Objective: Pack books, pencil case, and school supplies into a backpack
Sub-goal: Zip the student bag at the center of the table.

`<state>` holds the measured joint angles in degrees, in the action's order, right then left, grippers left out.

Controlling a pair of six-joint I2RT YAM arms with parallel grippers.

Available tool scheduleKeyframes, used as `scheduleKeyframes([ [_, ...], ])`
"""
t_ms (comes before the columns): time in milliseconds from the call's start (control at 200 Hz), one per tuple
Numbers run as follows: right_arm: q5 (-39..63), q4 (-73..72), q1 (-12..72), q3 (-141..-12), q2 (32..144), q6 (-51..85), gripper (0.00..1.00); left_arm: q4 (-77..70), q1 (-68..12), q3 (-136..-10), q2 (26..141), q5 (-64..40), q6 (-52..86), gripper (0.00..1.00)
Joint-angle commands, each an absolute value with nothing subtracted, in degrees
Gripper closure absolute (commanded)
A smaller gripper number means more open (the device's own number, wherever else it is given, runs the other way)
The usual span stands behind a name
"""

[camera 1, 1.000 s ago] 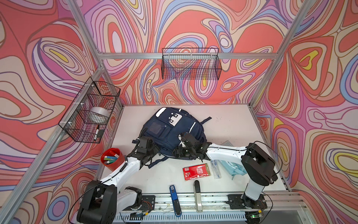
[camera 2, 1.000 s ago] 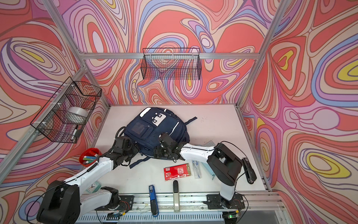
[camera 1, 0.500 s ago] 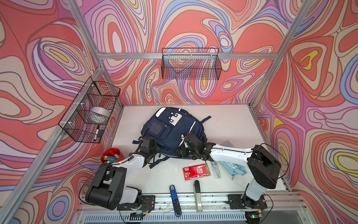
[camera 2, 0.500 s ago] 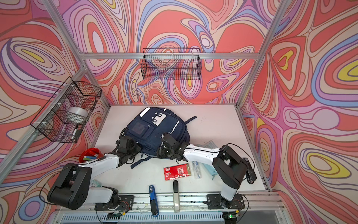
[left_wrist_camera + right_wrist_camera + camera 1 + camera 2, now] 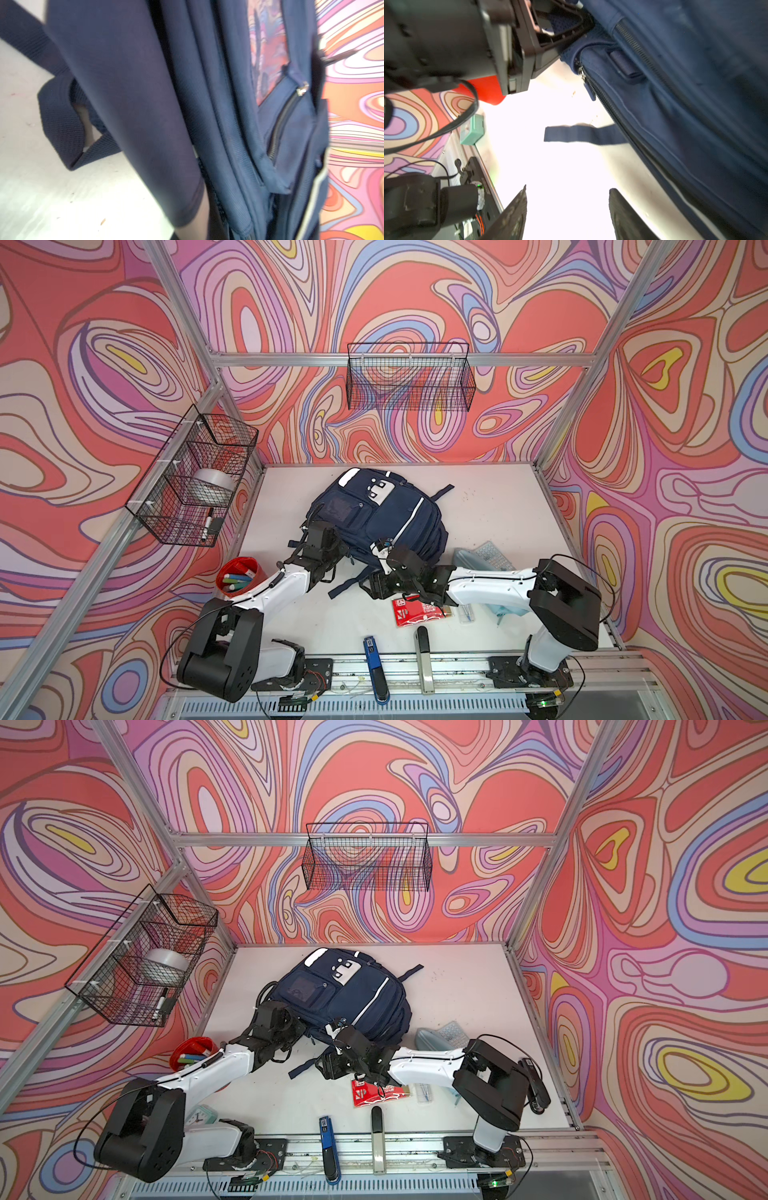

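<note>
White table [image 5: 498, 506]; navy backpack [image 5: 374, 514], white-striped, lying front-up. Left gripper [image 5: 336, 549] pinching its lower edge; right gripper [image 5: 569, 190] spread, empty.

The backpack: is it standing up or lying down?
Lying down. In both top views the backpack rests flat on the table, with its white patch facing up.

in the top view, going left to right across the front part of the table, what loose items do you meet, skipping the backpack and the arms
red plastic cup of markers → blue stapler → flat red packet with white print → slim clear pack of pens → soft light blue pencil case
</note>
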<state>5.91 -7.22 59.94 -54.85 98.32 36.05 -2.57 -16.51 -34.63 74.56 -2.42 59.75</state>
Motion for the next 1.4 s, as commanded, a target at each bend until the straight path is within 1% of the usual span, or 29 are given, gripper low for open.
scheduleKeyframes([
  [0, 1.6, -15.8, 60.0, -54.4, 100.3, 35.9, 0.37, -2.5, -16.8, -37.6, 72.6, -5.0, 61.6, 1.0],
  [100, -5.3, -15.4, 61.1, -56.1, 102.4, 33.6, 0.39, -2.9, -16.8, -37.2, 71.9, -6.0, 63.2, 1.0],
  [220, -10.9, -13.0, 62.9, -59.7, 105.7, 31.0, 0.36, -1.2, -16.8, -38.0, 71.0, -6.1, 63.2, 1.0],
  [371, -17.6, -8.9, 63.0, -64.4, 111.2, 31.7, 0.33, -0.6, -16.9, -37.3, 69.2, -6.5, 64.0, 1.0],
  [456, -17.7, -12.4, 62.9, -65.1, 112.9, 29.8, 0.32, 0.5, -16.9, -37.3, 68.4, -6.2, 63.7, 1.0],
  [536, -16.2, -17.0, 63.0, -65.8, 114.1, 27.9, 0.33, 1.5, -17.9, -37.4, 68.4, -6.8, 63.2, 1.0],
  [661, -18.4, -16.8, 63.0, -69.0, 116.6, 25.4, 0.35, 2.9, -19.2, -36.3, 67.6, -5.3, 63.4, 1.0],
  [696, -18.3, -17.7, 63.0, -68.9, 116.7, 24.7, 0.37, 3.4, -19.2, -36.0, 67.1, -4.6, 63.1, 1.0],
  [741, -18.8, -18.2, 63.0, -68.9, 117.0, 24.3, 0.42, 4.5, -19.2, -36.2, 66.8, -3.9, 62.8, 1.0],
  [786, -18.5, -18.2, 62.7, -69.1, 117.3, 24.7, 0.51, 4.7, -19.2, -36.0, 66.5, -3.9, 62.7, 1.0],
  [796, -18.2, -18.2, 62.6, -69.2, 117.4, 24.7, 0.55, 4.7, -19.2, -36.0, 66.5, -3.9, 62.6, 1.0],
  [826, -17.5, -18.1, 62.5, -69.3, 117.5, 24.6, 0.75, 5.1, -19.2, -35.9, 66.3, -3.6, 62.3, 1.0],
  [846, -17.5, -17.8, 62.5, -69.5, 117.6, 24.5, 0.86, 5.4, -19.2, -35.9, 66.2, -3.3, 62.1, 1.0],
  [881, -17.8, -16.5, 62.5, -69.6, 117.6, 24.7, 1.0, 6.0, -19.2, -36.0, 66.0, -2.7, 61.4, 1.0],
  [1017, -17.1, -15.3, 62.5, -64.9, 113.6, 25.9, 1.0, 7.4, -19.2, -36.5, 66.0, -0.3, 60.0, 1.0],
  [1112, -13.5, -13.3, 62.5, -61.5, 109.5, 25.0, 1.0, 7.2, -19.1, -36.8, 66.6, 0.9, 59.8, 1.0],
  [1147, -10.9, -14.3, 62.4, -59.4, 107.9, 24.2, 1.0, 6.8, -19.0, -37.0, 67.0, 1.1, 59.7, 1.0],
  [1237, -7.9, -14.8, 62.4, -54.5, 104.8, 25.5, 1.0, 5.6, -18.9, -37.6, 68.6, 0.9, 58.7, 1.0],
  [1397, -7.6, -11.6, 62.4, -51.6, 101.9, 25.1, 1.0, 4.3, -18.6, -36.8, 69.3, 0.8, 59.2, 1.0],
])
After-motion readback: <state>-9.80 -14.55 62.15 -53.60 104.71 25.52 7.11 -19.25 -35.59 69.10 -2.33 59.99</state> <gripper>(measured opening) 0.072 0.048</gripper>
